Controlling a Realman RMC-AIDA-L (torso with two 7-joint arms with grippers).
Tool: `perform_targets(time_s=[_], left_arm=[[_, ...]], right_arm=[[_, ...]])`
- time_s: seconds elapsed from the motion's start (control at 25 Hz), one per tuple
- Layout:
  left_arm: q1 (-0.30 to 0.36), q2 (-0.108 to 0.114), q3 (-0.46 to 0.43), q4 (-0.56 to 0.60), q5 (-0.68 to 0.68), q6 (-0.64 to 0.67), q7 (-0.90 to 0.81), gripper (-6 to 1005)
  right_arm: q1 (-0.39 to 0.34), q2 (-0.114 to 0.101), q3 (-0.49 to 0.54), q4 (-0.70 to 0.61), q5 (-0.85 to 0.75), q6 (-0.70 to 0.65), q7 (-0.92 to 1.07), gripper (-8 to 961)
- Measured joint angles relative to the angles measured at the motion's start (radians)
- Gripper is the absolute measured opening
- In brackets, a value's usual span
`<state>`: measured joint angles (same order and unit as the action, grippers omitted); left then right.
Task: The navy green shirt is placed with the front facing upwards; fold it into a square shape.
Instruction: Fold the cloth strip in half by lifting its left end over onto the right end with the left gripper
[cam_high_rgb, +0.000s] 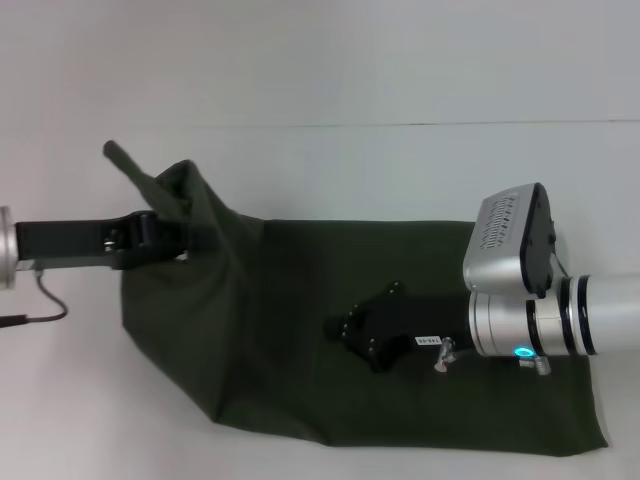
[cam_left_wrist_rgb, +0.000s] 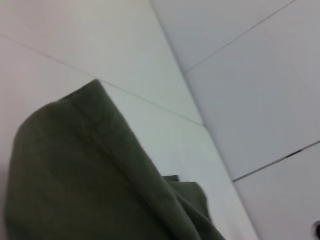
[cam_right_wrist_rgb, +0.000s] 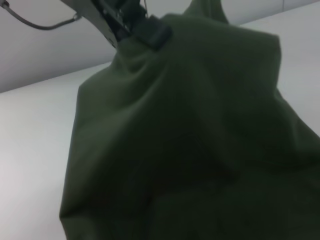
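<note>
Only head view shows right gripper (cam_high_rgb: 345, 330) over navy green shirt (cam_high_rgb: 290, 330).

Soft even light, blurred wrist views

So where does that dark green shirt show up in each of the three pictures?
Head view: the navy green shirt lies across the middle and lower part.
Left wrist view: its lifted fold fills the lower left.
Right wrist view: it fills most of the picture.
Shared landmark: the fold raised by the left hand.
</note>
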<state>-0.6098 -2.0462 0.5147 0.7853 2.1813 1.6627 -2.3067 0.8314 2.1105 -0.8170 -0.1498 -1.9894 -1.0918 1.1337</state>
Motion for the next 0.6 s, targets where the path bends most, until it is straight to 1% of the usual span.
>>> perform_targets(time_s=[0.12, 0.24, 0.48, 0.6], left_arm=[[-0.008, -0.018, 0.003, -0.003, -0.028, 0.002, 0.012, 57], [-0.017, -0.029, 0.008, -0.008, -0.057, 0.007, 0.022, 57], [-0.022, -0.037, 0.01, -0.009, -0.11, 0.03, 0.029, 58], [-0.025, -0.039, 0.011, -0.011, -0.126, 0.043, 0.036, 58]], right_arm=[[0.01, 0.002, 0.0, 0.013, 0.0, 0.009, -0.015, -1], [0.018, 0.003, -0.001, 0.021, 0.0, 0.013, -0.018, -1], [0.026, 0.007, 0.007, 0.026, 0.009, 0.02, -0.019, 0], [0.039, 0.009, 0.002, 0.04, 0.043, 0.021, -0.035, 0]])
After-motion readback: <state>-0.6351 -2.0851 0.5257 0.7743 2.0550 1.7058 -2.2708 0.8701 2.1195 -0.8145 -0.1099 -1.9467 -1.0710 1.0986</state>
